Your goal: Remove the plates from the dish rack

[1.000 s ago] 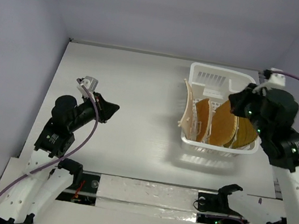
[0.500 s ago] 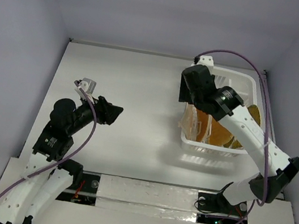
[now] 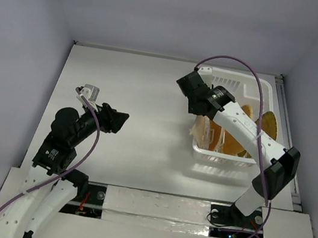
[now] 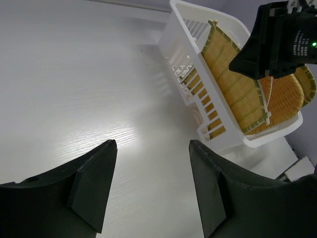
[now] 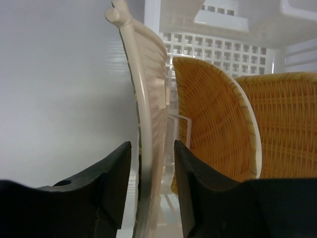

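Right arm reaching across dish rack (image 3: 226, 158), elbow bent – right hand (image 5: 151, 146) spread, straddling rim of pale plate (image 5: 148, 89) standing at rack's left end, slim gaps showing either side. Woven plates (image 5: 213, 124) standing beside it in rack. Left hand (image 4: 152, 148) spread, hovering over tabletop (image 3: 140, 85) – pointing toward rack.

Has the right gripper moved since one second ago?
Yes. The right gripper crossed the dish rack from its right side to its left edge.

Left of the dish rack (image 3: 226, 158), the table (image 3: 145, 92) lies bare and wide, with lots of room to pass. Inside the dish rack, the plates (image 3: 268, 122) stand close, with only thin gaps between. The right arm (image 3: 243, 126) reaches over its left end, blocking the top.
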